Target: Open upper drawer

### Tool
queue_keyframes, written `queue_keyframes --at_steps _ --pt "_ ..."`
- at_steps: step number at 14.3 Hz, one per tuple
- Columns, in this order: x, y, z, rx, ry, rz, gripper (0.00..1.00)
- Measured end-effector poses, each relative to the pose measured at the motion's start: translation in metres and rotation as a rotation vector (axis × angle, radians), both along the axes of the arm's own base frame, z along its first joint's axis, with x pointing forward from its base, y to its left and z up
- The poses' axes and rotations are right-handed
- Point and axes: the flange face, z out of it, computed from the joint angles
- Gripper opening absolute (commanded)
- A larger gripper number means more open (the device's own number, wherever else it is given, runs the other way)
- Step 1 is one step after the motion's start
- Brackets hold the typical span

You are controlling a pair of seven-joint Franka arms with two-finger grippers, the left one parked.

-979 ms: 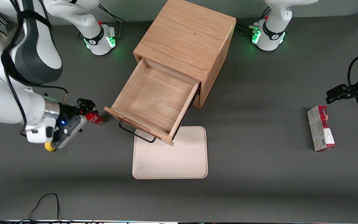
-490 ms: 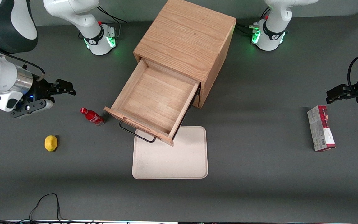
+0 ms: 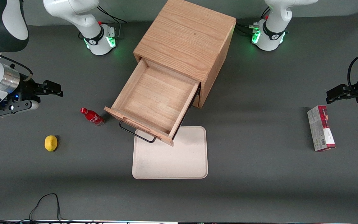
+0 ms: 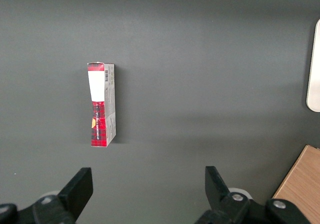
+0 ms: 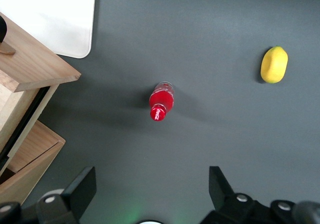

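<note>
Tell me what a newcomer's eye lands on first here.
The oak cabinet with its upper drawer pulled wide open and bare inside, jutting over a cream tray. Toward the working arm's end stand a red bottle and a lemon, with the gripper open, holding nothing, well away from the drawer.

Overhead front camera; wrists look downward.

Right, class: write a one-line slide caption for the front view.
Upper drawer pulled fully out over the tray; open gripper withdrawn toward the working arm's end, near bottle and lemon.
</note>
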Motion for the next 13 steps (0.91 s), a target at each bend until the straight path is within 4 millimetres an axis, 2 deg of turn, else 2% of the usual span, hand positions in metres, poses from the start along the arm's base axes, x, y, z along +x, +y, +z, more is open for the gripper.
queue_keyframes --at_steps 6,10,13 --pt "-0.009 -0.002 0.021 -0.004 -0.034 -0.007 1.00" --pt "-0.009 -0.017 0.028 -0.005 -0.048 -0.039 1.00" --pt "-0.008 -0.009 0.031 -0.004 -0.054 -0.026 1.00"
